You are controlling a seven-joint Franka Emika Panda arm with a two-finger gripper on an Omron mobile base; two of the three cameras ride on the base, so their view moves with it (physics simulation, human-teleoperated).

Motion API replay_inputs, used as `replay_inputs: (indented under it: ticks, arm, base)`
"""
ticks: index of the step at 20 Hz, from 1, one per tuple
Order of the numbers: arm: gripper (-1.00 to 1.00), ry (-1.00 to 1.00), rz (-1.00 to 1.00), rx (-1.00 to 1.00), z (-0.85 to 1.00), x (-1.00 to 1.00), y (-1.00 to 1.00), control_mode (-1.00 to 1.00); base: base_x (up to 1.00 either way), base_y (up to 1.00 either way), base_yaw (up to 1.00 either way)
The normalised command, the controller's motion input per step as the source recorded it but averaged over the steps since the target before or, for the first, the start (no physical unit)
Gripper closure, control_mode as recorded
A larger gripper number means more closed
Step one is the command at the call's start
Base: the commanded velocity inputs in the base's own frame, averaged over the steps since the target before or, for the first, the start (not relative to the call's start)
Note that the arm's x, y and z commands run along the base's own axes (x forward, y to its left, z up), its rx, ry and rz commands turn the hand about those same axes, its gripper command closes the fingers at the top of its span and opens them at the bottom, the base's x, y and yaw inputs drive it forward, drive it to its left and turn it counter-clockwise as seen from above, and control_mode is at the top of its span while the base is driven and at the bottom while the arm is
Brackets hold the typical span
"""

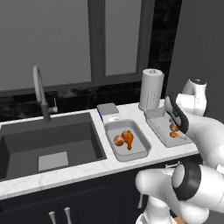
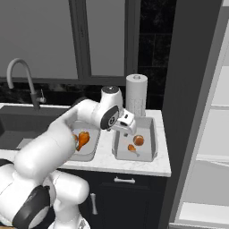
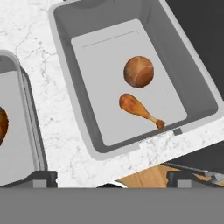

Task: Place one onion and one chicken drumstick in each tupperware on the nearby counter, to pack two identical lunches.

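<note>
Two grey tupperwares stand side by side on the white marbled counter [image 1: 87, 168]. The left tupperware [image 1: 142, 154] holds an onion [image 1: 118, 140] and a chicken drumstick [image 1: 127, 138]. In the right tupperware [image 3: 78, 100] lie an onion [image 3: 138, 71] and a drumstick [image 3: 140, 109], both also visible from the right base camera as onion [image 2: 138, 140] and drumstick [image 2: 132, 148]. My gripper [image 2: 129, 129] hovers above the right tupperware's near edge, open, with nothing between its fingertips [image 3: 41, 178]. My arm hides part of the left tupperware [image 2: 89, 154] in the right base view.
A paper towel roll [image 1: 151, 89] stands behind the right tupperware. A small white and blue box [image 1: 108, 111] sits behind the left one. The sink [image 1: 48, 140] and faucet [image 1: 40, 92] lie to the left. White fridge shelves [image 2: 214, 134] are at the right.
</note>
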Motion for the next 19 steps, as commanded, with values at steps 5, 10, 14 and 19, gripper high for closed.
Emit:
replay_inputs:
  ticks: [5,10,14,19]
  arm:
    - [-1.00,-0.17,0.00,0.00,0.31,-0.64,0.36,-1.00]
    - [-1.00,-0.28,0.00,0.00,0.41,-0.54,0.46,-1.00]
    - [-1.00,-0.22,0.00,0.00,0.75,-0.33,0.55,-1.00]
    - [-1.00,-0.15,0.00,0.00,0.82,-0.34,0.41,-1.00]
  base:
    - [0.00,0.00,0.00]
    - [0.00,0.00,0.00]
    - [0.00,0.00,0.00]
    - [0.00,0.00,0.00]
